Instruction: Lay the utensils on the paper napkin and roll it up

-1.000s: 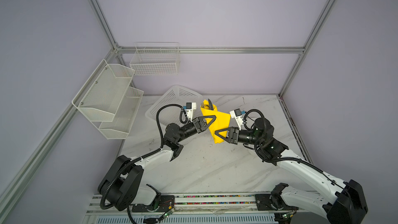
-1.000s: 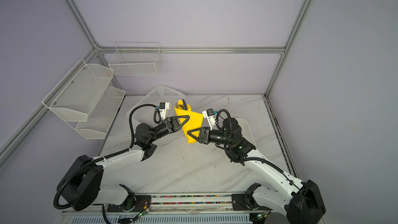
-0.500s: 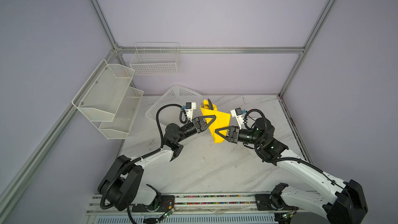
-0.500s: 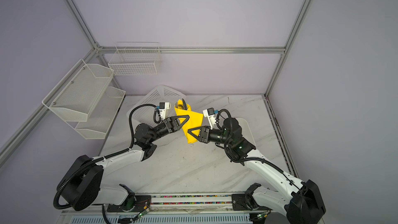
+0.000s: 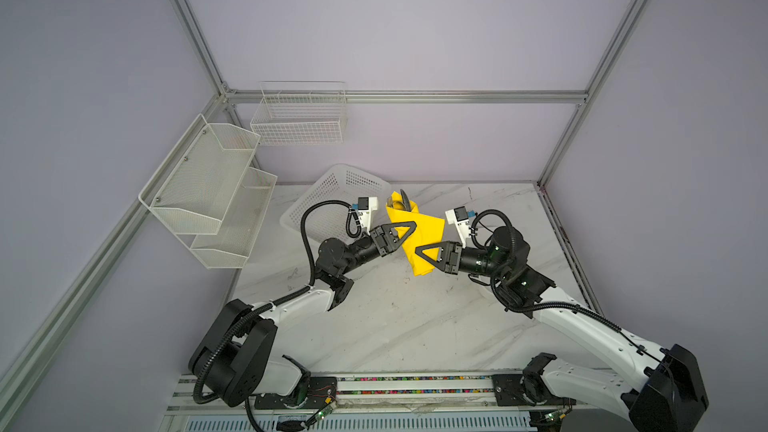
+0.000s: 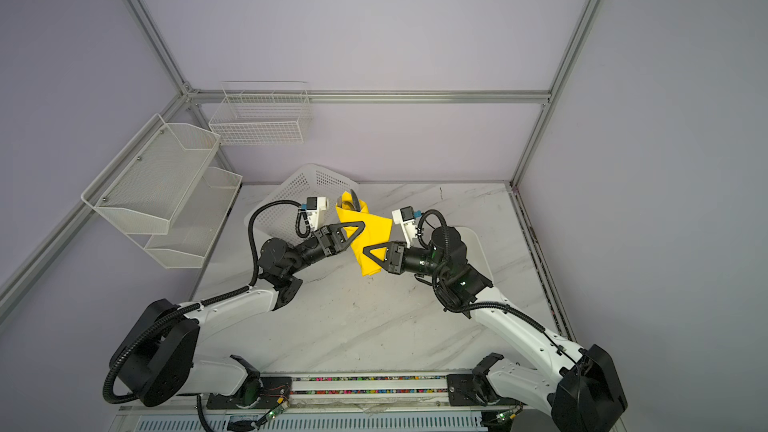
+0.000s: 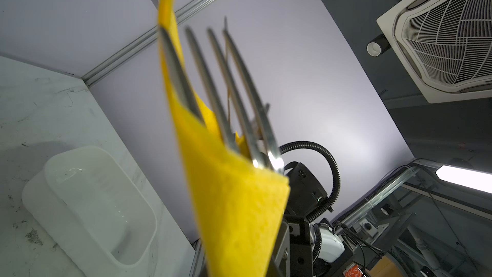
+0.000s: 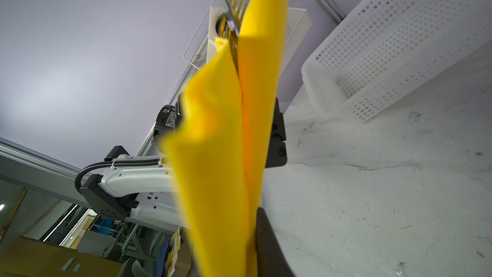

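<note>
The yellow paper napkin (image 5: 422,228) (image 6: 370,234) is held up off the marble table, wrapped round the utensils. Their silver tips (image 5: 401,200) (image 6: 351,200) stick out of its far end. In the left wrist view the fork (image 7: 226,89) shows its tines above the napkin (image 7: 234,209). My left gripper (image 5: 409,227) (image 6: 360,225) is shut on the upper part of the bundle. My right gripper (image 5: 419,251) (image 6: 366,251) is shut on the napkin's lower part (image 8: 221,155), with one dark finger (image 8: 266,241) pressed against it. The utensils' handles are hidden inside the folds.
A white perforated basket (image 5: 332,197) leans at the back left, close behind the left gripper. A white plastic tray (image 7: 87,195) (image 6: 473,238) lies under the right arm. Mesh shelves (image 5: 208,184) and a wire basket (image 5: 299,118) hang on the walls.
The right gripper's jaws have closed in on the lower part of the napkin. The left gripper and the bundle have stayed about where they were.
</note>
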`<state>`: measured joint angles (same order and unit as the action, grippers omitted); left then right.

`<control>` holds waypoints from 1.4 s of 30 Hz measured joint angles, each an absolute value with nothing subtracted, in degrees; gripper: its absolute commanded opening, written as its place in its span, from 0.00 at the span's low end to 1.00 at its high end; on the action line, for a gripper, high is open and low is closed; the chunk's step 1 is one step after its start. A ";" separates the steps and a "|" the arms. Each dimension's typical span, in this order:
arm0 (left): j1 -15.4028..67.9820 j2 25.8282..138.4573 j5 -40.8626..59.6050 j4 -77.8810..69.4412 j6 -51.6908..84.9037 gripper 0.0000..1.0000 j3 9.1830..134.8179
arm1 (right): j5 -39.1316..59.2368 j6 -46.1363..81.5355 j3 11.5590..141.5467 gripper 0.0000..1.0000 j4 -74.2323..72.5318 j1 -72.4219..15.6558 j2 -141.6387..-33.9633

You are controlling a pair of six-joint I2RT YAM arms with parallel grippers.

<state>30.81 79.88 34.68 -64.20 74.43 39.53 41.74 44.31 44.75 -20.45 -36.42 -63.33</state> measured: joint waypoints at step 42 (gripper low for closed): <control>30.81 74.46 35.33 -57.14 70.41 0.14 37.89 | 41.65 44.27 44.29 0.08 -21.87 -36.36 -62.94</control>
<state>30.81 74.46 35.33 -57.14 70.41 37.89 41.65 44.27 44.29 -21.87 -36.36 -62.94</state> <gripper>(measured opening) 0.144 0.085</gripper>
